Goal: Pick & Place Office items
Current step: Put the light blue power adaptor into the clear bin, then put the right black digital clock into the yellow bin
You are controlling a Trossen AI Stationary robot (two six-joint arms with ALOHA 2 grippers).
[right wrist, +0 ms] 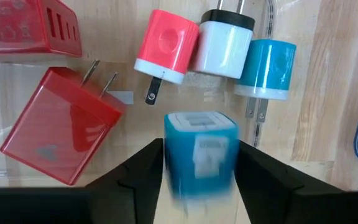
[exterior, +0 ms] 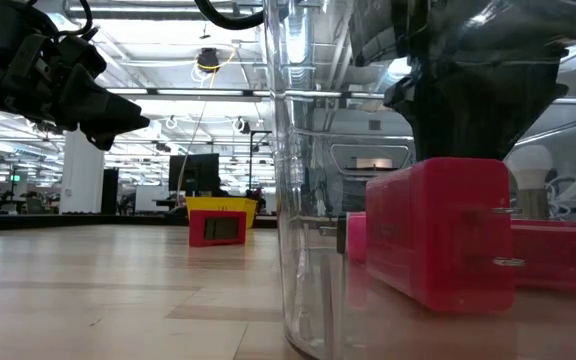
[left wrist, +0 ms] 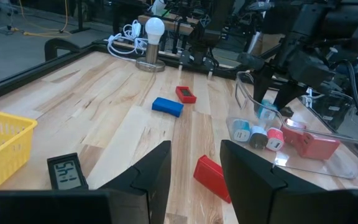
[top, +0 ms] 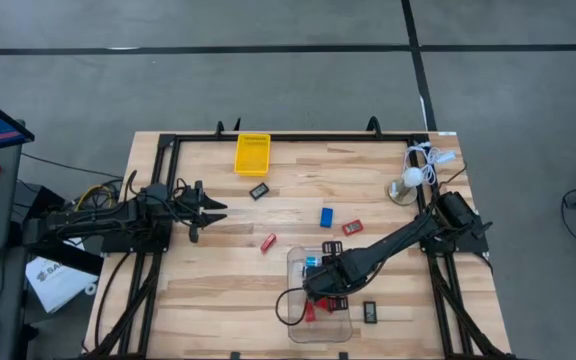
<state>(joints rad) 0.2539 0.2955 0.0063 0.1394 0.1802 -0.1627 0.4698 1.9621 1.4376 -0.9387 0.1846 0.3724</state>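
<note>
My right gripper [right wrist: 201, 163] points down inside the clear bin [top: 318, 318], open. A blue block [right wrist: 201, 134] shows smeared between its fingers, above the bin's floor. On that floor lie two red plug blocks [right wrist: 61, 127], a pink plug [right wrist: 165, 45], a white one [right wrist: 222, 43] and a cyan one [right wrist: 267, 67]. On the table outside lie a blue block [top: 326, 216], two red blocks [top: 353, 228] [top: 268, 242] and two black rectangles [top: 259, 190] [top: 370, 312]. My left gripper [top: 208, 208] waits open at the table's left, above the wood.
A yellow tray [top: 252, 153] stands at the far edge. A white lamp with a coiled cable [top: 408, 182] sits at the far right corner. The bin's clear walls [exterior: 298, 200] surround my right gripper. A red block lies on the wood between the left gripper and the bin.
</note>
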